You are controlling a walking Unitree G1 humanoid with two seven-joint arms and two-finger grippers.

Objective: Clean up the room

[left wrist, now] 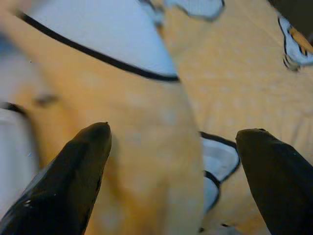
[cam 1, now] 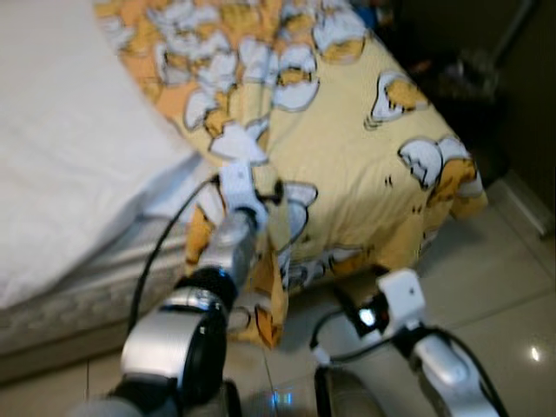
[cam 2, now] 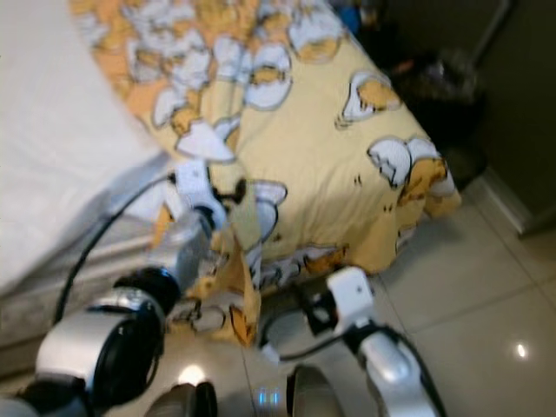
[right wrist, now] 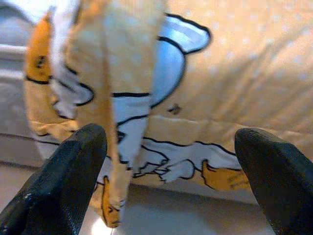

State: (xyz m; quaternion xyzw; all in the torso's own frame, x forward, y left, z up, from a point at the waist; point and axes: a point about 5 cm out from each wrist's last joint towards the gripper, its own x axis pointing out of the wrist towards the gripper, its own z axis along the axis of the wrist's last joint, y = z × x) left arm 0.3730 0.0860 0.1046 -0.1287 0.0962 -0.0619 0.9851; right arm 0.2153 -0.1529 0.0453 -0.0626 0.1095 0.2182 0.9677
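left gripper (left wrist: 171, 171) fingers spread around a hanging fold of the yellow blanket (cam 1: 365, 165), likely to straighten it; right gripper (right wrist: 171, 181) released, empty

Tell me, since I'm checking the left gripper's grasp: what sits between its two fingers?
A fold of the yellow blanket stands between the open left gripper fingers, as the left wrist view shows.

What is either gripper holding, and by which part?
Nothing is clamped. The left gripper is open astride a fold of the yellow blanket; the right gripper is open.
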